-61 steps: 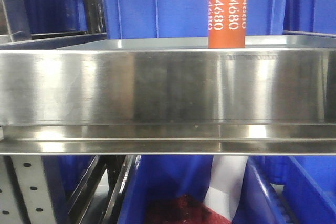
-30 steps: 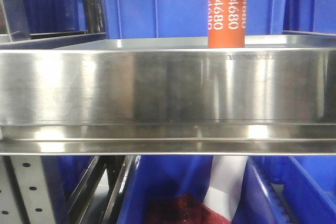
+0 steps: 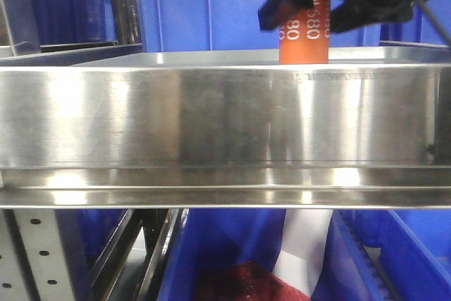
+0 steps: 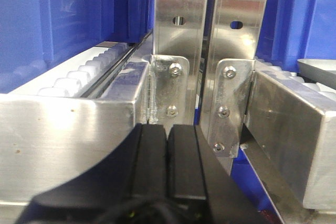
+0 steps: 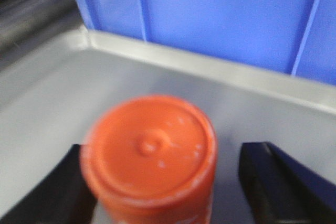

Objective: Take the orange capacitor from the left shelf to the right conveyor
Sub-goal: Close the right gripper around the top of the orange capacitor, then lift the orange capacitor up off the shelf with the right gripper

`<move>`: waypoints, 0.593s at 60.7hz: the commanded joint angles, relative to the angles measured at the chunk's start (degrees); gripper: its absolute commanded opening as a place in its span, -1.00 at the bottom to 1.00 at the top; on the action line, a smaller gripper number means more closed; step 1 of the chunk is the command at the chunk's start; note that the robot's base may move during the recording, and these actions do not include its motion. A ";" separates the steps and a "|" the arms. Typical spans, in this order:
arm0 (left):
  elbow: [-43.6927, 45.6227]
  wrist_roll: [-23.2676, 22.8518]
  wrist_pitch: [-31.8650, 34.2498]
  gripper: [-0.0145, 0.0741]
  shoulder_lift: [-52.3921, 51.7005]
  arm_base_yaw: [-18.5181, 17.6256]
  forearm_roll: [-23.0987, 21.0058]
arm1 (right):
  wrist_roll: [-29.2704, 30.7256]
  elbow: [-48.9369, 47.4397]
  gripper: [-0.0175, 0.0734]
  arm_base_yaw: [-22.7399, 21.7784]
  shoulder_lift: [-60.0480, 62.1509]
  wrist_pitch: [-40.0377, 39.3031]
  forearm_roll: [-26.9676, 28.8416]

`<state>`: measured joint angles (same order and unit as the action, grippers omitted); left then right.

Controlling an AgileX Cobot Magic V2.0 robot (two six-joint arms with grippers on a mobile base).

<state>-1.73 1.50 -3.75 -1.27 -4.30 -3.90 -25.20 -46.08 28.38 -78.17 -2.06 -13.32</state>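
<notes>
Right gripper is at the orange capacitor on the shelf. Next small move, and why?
Probably close the right gripper on the orange capacitor. In the wrist view it stands upright between the open fingers; the front view shows them flanking its upper part on the steel shelf.

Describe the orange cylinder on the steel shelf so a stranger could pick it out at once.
Find the wide shiny steel shelf with blue bins behind it. Standing upright on it, toward the right, is a small orange cylinder. It is the only orange thing there, with white digits down its side.
</notes>
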 commanded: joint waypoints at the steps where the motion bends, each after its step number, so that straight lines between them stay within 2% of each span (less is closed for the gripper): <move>1: -1.47 -0.09 4.91 -0.96 -0.31 -0.36 -0.27 | 0.01 -2.05 0.38 -0.33 1.20 -5.04 -0.82; 10: -1.47 -0.09 4.91 -0.96 -0.31 -0.36 -0.27 | 0.01 -2.05 -0.53 -0.33 1.07 -4.63 -0.82; 16: -1.47 -0.09 4.91 -0.96 -0.31 -0.36 -0.27 | 0.01 -2.05 -0.44 -0.33 1.07 -4.85 -0.82; 22: -1.47 -0.09 4.91 -0.96 -0.31 -0.36 -0.27 | 0.01 -2.05 -0.52 -0.21 2.13 -4.94 -0.82; 36: -1.47 -0.09 4.91 -0.96 -0.31 -0.36 -0.27 | 0.01 -1.99 -0.50 -0.09 12.36 -3.55 -0.82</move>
<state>-1.73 1.50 -3.75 -1.27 -4.30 -3.90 -25.32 -46.08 28.38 -72.73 -1.78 -13.32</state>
